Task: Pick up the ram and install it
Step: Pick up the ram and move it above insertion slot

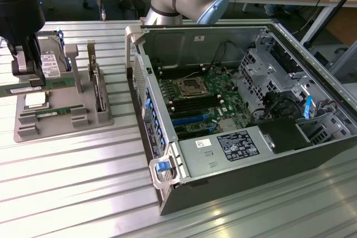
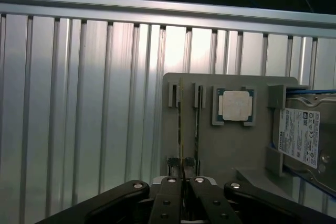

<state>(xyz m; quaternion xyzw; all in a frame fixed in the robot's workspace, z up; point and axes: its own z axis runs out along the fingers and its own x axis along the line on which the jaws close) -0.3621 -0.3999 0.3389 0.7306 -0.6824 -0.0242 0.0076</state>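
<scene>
Wrist view has the pincer [image 2: 182, 167] closed on the ram [image 1: 58, 83], pinching its thin faces so the stick hangs level, edge-up, just above the grey holder [image 1: 83, 124], where the processor [image 2: 235, 105] and hard drive [image 2: 302, 135] sit alongside. Bare ribbed surface [image 1: 67, 182] lies between the holder and the open computer case [image 1: 245, 110], whose raised side wall [image 1: 139, 65] stands nearest.
</scene>
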